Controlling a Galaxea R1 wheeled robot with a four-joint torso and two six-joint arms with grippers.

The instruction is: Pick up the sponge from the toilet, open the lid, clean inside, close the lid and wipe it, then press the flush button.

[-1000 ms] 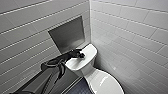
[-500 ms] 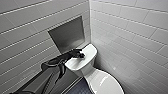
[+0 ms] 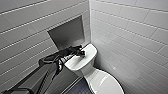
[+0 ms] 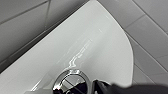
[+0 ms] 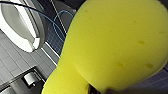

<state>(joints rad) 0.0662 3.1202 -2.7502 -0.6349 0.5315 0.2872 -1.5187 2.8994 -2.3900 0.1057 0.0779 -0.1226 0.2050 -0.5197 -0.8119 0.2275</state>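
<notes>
White glazed wall tiles [image 3: 130,30] close in a narrow corner, with a grey recessed niche [image 3: 67,32] set into one side. At the heart of it is the small round flush button [image 4: 71,82], dark with a chrome ring. It is sunk in the flat glossy white tank cover [image 4: 100,47] of the white ceramic toilet [image 3: 75,67]. The smooth white oval lid [image 3: 106,83] lies down over the bowl.

The likeliest trouble is a missed press. In the left wrist view the dark end of the left gripper [image 3: 81,52] sits just beside the chrome ring, not over its middle. A push from here could land on the rim or the slick cover and skid off without working the flush. A second risk is the soft foam in the other arm giving under the grip and slipping free onto the floor.

The left gripper hangs over the tank cover at the button. I cannot say whether it touches, but it is closed. The right gripper [image 5: 100,90] is clamped on the bright yellow peanut-shaped foam sponge [image 5: 112,45]. It holds the sponge in the air above the dark tiled floor [image 5: 53,37], where a thin blue cable [image 5: 54,20] loops, with the toilet off to one side.
</notes>
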